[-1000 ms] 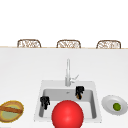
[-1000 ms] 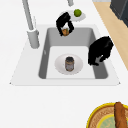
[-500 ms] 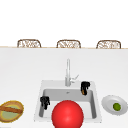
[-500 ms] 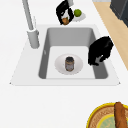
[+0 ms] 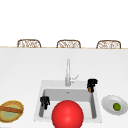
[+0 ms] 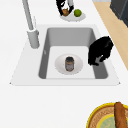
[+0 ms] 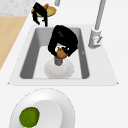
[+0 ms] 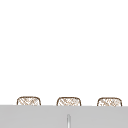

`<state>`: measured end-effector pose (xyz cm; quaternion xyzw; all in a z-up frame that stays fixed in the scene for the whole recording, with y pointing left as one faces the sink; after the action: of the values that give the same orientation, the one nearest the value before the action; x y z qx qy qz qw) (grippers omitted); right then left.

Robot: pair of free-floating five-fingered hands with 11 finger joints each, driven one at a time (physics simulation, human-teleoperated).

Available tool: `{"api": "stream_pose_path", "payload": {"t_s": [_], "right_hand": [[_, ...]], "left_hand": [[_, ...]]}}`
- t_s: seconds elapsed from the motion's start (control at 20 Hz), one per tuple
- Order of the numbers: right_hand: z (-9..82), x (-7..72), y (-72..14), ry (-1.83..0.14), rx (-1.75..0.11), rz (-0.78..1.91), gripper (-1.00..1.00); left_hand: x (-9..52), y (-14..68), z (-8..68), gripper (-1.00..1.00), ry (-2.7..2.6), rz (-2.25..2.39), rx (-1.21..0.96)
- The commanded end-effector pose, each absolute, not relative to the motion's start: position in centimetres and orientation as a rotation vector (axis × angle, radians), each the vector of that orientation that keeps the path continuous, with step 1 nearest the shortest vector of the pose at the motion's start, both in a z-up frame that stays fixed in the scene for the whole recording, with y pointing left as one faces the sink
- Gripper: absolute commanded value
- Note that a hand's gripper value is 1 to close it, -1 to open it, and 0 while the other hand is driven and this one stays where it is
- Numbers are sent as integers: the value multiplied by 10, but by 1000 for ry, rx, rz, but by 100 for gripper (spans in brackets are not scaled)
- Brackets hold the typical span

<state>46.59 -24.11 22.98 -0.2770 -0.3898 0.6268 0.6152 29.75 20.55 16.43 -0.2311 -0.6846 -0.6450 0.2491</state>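
White countertop [image 5: 25, 75] runs across the front view, with the steel sink [image 5: 93, 110] set into it at lower centre and the faucet [image 5: 67, 72] standing at its back rim. A big red ball-like thing [image 5: 67, 115] sits at the bottom edge, in front of the basin.

At lower right is a white plate [image 5: 107, 101] with a lime [image 5: 116, 106] on it. At lower left is a yellow-rimmed bowl [image 5: 18, 105]. In the left side view a second white dish [image 6: 77, 67] lies on the basin floor, with a small dark jar [image 6: 69, 63] upright on it.

The right hand [image 5: 92, 84] is the one that has moved. A second ago it hung over the far end of the basin, and it has since drifted out over the sink's right rim. In the left side view it now sits at the top edge, just beside the lime plate. Its fingers are curled round a small brown object [image 6: 65, 11], perhaps a nut or a bit of food; the render is too soft to tell. So that piece is out of the basin, still held in the air and not resting on anything.

The left hand [image 5: 45, 101] has stayed over the basin's left side. Its fingers hang loose and hold nothing.
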Motion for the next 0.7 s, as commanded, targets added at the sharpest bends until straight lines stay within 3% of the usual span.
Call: {"api": "stream_pose_path", "payload": {"t_s": [0.0,0.65], "right_hand": [[243,466,-264,-940,-616,1422,100],[246,462,-341,-945,-592,1429,100]], "left_hand": [[297,205,164,0,-1865,-1757,-629],[297,205,164,0,-1865,-1757,-629]]}}
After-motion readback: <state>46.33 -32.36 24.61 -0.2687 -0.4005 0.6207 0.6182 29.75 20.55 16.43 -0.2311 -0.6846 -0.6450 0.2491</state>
